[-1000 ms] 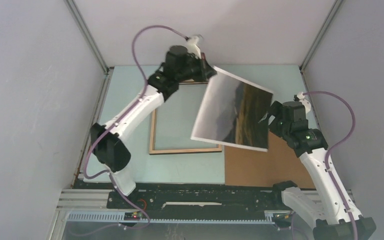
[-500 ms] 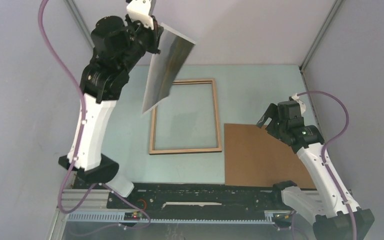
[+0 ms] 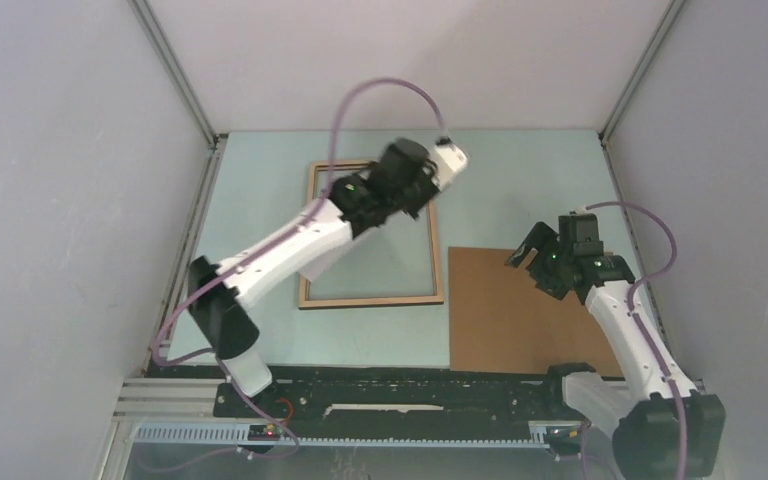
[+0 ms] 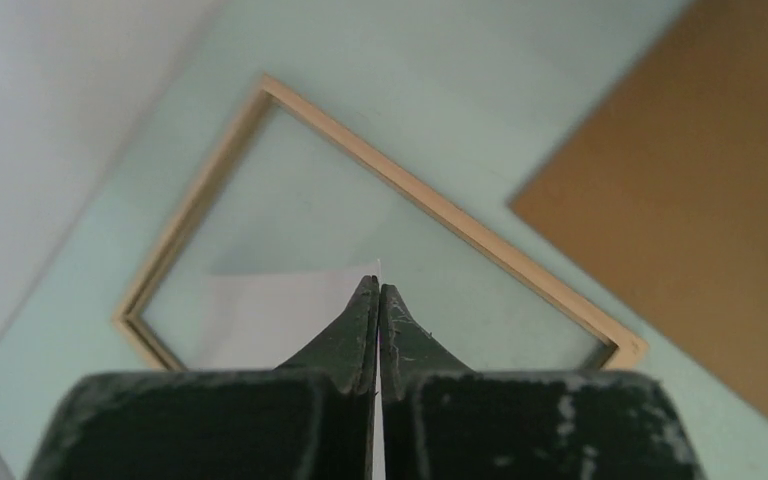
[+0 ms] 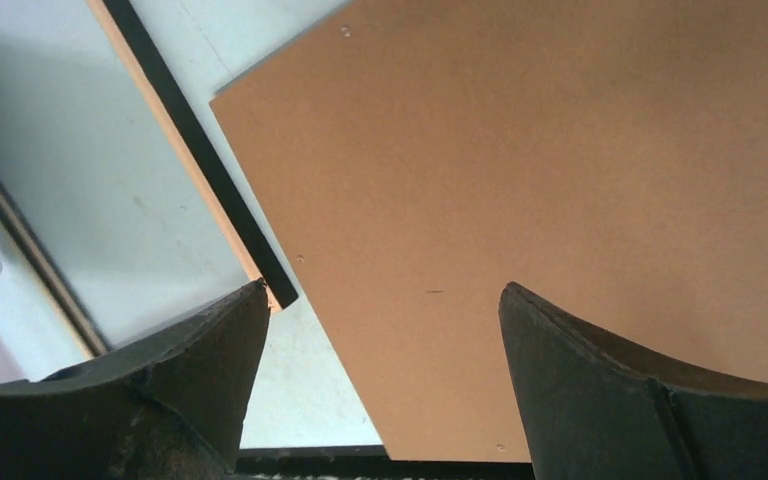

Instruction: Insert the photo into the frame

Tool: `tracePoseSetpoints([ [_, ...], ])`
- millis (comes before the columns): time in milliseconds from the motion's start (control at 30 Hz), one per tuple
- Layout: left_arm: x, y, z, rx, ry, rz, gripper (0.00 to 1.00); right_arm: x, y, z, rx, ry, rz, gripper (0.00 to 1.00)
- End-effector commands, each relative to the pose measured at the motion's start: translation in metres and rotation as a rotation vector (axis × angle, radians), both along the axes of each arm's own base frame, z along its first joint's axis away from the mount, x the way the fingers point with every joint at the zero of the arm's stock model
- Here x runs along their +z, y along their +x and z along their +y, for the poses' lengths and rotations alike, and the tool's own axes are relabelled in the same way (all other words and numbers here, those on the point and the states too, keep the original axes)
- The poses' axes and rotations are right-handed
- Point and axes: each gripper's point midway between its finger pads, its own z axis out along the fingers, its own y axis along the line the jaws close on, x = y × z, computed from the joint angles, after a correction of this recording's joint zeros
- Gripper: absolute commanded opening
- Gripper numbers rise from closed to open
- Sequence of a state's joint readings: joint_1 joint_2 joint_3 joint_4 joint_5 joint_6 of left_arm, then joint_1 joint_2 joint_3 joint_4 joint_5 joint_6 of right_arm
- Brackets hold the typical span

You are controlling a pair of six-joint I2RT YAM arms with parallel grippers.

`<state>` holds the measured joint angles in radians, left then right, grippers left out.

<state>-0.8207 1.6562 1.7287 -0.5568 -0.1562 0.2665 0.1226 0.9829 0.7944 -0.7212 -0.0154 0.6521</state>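
Left fingers clamped on photo, edge-on above frame; right fingers apart over backing board. Risk: the limp sheet may land skewed, catch the rim and buckle.

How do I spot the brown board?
Look at the pale green table. On its right side, under the right tool, lies the brown board. Unlike the frame beside it, it is solid brown, with no rim or clear middle.

Pale green table, the frame and brown backing board flat, side by side.
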Motion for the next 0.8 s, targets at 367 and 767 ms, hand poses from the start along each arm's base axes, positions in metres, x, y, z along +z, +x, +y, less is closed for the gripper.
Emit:
tracePoseSetpoints([
  [367,-0.103,-0.119,-0.067,-0.115,0.11,0.085,0.0,0.016,0.047,0.072,0.372,0.696,-0.052,0.93],
  [767,-0.131,-0.155,-0.071,-0.153,0.131,0.155,0.0,-0.018,0.043,0.13,0.461,0.747,0.155,0.85],
])
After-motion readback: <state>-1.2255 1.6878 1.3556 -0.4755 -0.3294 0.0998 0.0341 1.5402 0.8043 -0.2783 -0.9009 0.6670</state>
